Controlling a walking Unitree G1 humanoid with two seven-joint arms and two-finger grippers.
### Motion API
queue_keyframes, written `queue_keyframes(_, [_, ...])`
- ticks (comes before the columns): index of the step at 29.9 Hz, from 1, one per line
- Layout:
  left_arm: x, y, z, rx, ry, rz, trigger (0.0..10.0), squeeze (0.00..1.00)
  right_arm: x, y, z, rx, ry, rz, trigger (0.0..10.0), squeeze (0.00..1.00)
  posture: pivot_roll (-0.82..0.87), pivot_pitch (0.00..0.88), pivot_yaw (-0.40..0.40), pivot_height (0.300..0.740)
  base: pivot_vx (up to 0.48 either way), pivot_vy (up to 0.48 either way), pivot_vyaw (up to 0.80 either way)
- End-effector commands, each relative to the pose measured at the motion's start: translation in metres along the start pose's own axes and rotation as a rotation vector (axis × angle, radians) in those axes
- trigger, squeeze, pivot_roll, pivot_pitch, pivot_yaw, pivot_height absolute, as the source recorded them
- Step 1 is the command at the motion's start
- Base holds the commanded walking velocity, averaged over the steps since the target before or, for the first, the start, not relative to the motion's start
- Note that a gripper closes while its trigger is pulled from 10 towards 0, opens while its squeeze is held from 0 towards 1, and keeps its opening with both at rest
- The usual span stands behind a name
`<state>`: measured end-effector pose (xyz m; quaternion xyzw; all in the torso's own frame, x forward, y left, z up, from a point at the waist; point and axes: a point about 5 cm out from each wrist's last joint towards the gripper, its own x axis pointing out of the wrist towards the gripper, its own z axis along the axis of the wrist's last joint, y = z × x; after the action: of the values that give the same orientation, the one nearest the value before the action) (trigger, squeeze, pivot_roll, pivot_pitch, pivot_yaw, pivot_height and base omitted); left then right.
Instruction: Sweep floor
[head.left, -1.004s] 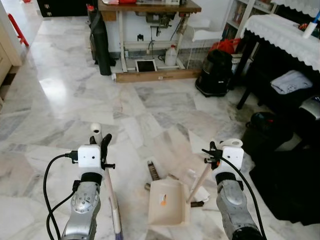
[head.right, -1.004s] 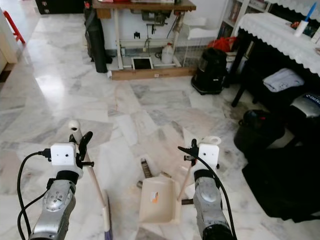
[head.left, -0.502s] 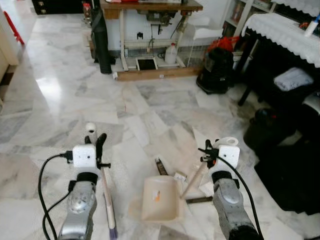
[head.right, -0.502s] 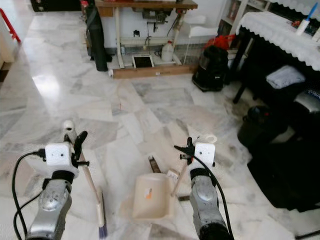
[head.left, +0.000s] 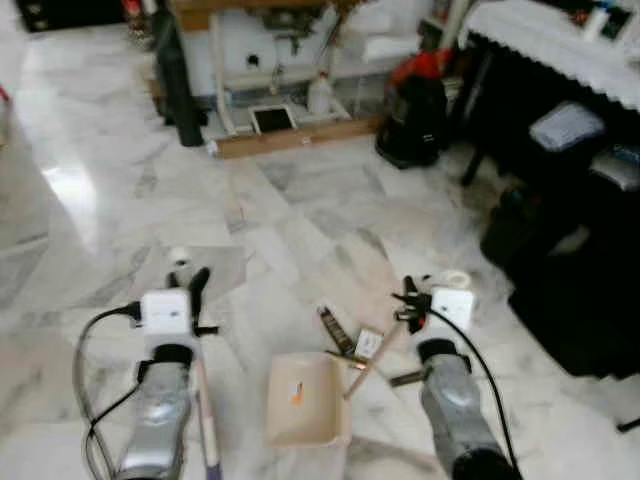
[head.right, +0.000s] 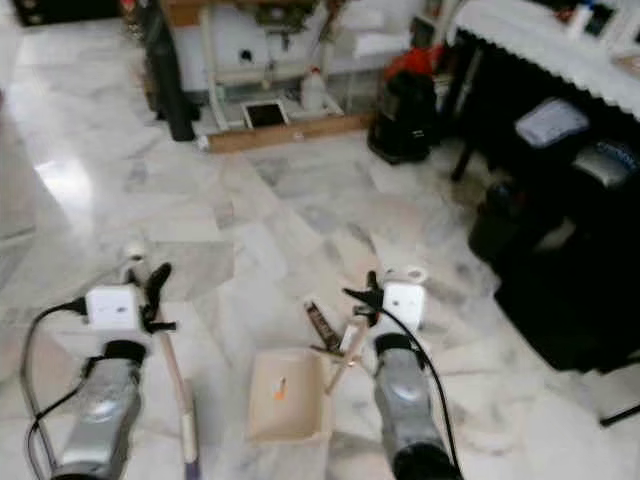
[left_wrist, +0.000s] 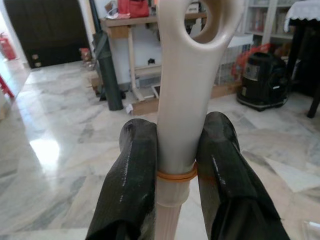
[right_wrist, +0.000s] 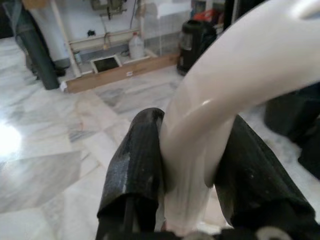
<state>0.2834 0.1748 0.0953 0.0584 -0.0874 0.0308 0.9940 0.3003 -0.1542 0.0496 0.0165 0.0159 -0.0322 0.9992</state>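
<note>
A: What has the left claw (left_wrist: 176, 165) got?
B: Both black fingers (left_wrist: 131, 175) are pressed against the cream broom handle (left_wrist: 182, 90), just above an orange rubber band. The broom (head.left: 203, 420) slants down to the marble floor (head.left: 120, 200) beside the left arm.

A: And lying in the middle of the floor?
B: A cream dustpan (head.left: 303, 402) sits flat between the two arms. Just beyond its far rim lie a dark strip of debris (head.left: 335, 329) and a pale scrap (head.left: 368, 343); the picture is blurred, so I cannot say what they are.

A: The right claw (right_wrist: 192, 170)?
B: Clamped around the dustpan handle (head.left: 372, 358), which runs up at a slant from the pan.

A: What stands ahead?
B: From the left, a dark rolled mat (head.left: 172, 70) leaning upright, a sewing surface (head.left: 250, 15) with a white bottle (head.left: 320, 97) and a wooden plank (head.left: 290, 140) under it, then a black vacuum (head.left: 412, 120), and dark furniture with a lace cloth (head.left: 540, 30) along the right edge of the floor
</note>
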Motion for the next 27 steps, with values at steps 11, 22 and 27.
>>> queue_keyframes(11, [0.001,0.0045,0.0053,0.002,-0.03,0.005,10.0,0.0,0.0051,0.0005,0.0107,-0.017,-0.05,0.01,10.0,0.0,0.1,0.06,-0.047,0.74,0.0,0.147,0.0])
queue_keyframes(22, [-0.0003,0.0036,0.0039,0.0,-0.019,-0.008,10.0,0.0,0.0049,0.0013,0.0105,-0.019,-0.049,0.011,10.0,0.0,0.1,0.063,-0.047,0.74,0.0,0.0,0.0])
queue_keyframes(27, [-0.0006,0.0035,0.0033,0.007,-0.015,-0.011,10.0,0.0,0.0043,0.0014,0.0103,-0.025,-0.05,0.009,10.0,0.0,0.1,0.056,-0.045,0.74,0.0,0.0,0.0])
